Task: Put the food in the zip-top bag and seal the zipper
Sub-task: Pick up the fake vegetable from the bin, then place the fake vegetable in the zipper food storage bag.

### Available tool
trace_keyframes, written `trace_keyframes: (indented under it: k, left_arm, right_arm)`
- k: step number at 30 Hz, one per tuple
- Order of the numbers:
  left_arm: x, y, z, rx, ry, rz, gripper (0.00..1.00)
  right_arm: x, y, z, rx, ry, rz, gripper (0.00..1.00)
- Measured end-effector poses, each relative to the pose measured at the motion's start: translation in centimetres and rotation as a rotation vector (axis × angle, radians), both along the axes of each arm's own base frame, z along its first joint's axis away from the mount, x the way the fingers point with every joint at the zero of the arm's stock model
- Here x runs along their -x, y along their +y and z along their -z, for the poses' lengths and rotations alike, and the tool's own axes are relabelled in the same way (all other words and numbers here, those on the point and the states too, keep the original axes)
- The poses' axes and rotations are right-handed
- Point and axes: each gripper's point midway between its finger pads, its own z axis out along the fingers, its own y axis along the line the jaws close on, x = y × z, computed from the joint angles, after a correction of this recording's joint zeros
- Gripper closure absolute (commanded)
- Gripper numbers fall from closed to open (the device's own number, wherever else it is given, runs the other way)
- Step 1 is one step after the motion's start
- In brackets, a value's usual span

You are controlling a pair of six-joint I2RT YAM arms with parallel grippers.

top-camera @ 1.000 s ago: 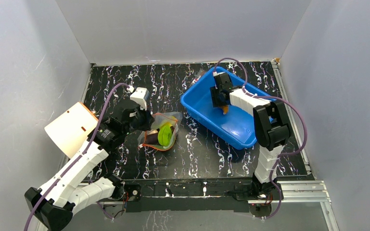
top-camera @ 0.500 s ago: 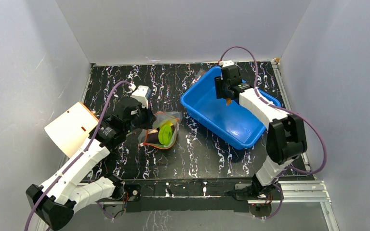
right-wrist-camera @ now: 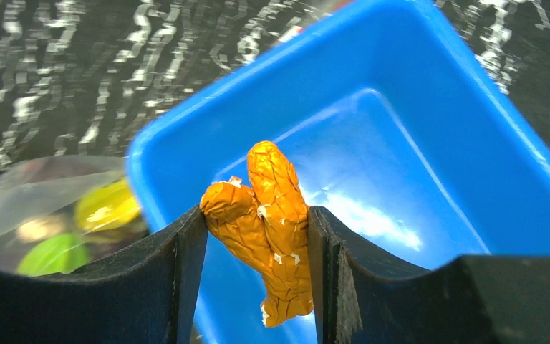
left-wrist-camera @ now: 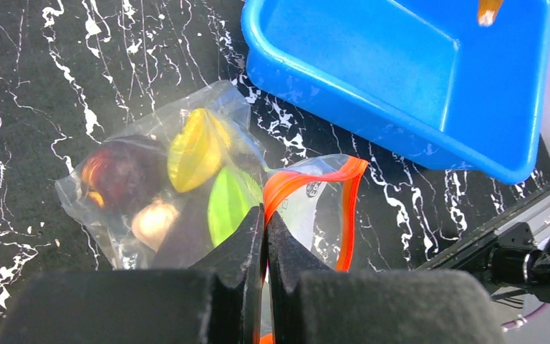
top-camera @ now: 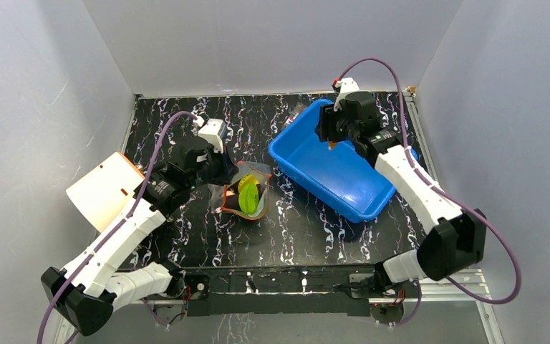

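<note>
The clear zip-top bag [top-camera: 247, 195] lies on the black marbled table left of the blue bin. Through the plastic I see food: a yellow piece [left-wrist-camera: 193, 147], a green piece [left-wrist-camera: 228, 204], a dark purple-red piece [left-wrist-camera: 118, 172] and a beige piece [left-wrist-camera: 152, 221]. My left gripper [left-wrist-camera: 265, 215] is shut on the red-orange zipper [left-wrist-camera: 308, 179] at one lip, and the mouth gapes open. Over the blue bin [right-wrist-camera: 430, 165], my right gripper [right-wrist-camera: 256, 215] is shut on a wrinkled orange food piece [right-wrist-camera: 268, 222], which hangs clear of the bin floor. In the top view that gripper [top-camera: 331, 141] hovers at the bin's far end.
The blue bin [top-camera: 344, 179] sits tilted at the right-centre of the table. An orange-and-white box [top-camera: 104, 190] stands at the left edge. A small clear packet [top-camera: 297, 111] lies behind the bin. Grey walls enclose three sides, and a metal rail [top-camera: 437, 283] runs along the near edge.
My right arm has risen and moved slightly back over the bin, lifting the orange piece. My left gripper has shifted right with the zipper lip, pulling the bag's mouth up and open.
</note>
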Motion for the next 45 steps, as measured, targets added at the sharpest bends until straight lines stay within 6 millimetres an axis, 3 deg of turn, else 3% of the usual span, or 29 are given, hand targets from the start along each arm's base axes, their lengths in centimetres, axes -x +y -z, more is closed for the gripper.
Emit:
trace_keyframes:
  k: [5, 11, 15, 22, 27, 30, 34, 39, 45]
  left_arm:
    - [-0.1, -0.4, -0.6, 0.020, 0.030, -0.013, 1.00]
    - [-0.1, -0.6, -0.9, 0.038, 0.066, -0.032, 1.00]
    - [-0.1, -0.8, -0.9, 0.054, 0.086, -0.047, 1.00]
    - [0.1, -1.2, -0.9, 0.087, 0.114, -0.056, 1.00]
    - [0.2, -1.4, -0.9, 0.106, 0.128, -0.059, 1.00]
    - [0.3, -1.4, -0.9, 0.110, 0.133, -0.062, 1.00]
    - [0.2, -1.4, -1.0, 0.117, 0.135, -0.068, 1.00]
    - [0.3, -1.3, -1.2, 0.122, 0.129, -0.067, 1.00]
    - [0.4, -1.2, -1.3, 0.115, 0.115, -0.059, 1.00]
  right_arm:
    - [3.7, 5.7, -2.6, -0.116, -0.040, -0.163, 0.66]
    - [10.1, 12.0, -4.3, -0.275, -0.071, -0.388, 0.65]
    - [13.2, 14.2, -3.9, -0.352, -0.076, -0.485, 0.64]
    - [16.3, 17.9, -2.4, -0.415, -0.043, -0.588, 0.63]
    - [17.0, 20.1, -1.4, -0.409, -0.056, -0.619, 0.58]
    - [16.2, 20.4, 0.6, -0.363, -0.051, -0.598, 0.51]
    - [15.1, 20.6, 3.2, -0.295, -0.034, -0.572, 0.36]
    - [14.5, 20.2, 3.9, -0.236, -0.058, -0.564, 0.20]
    - [14.8, 18.8, 4.0, -0.157, -0.070, -0.569, 0.26]
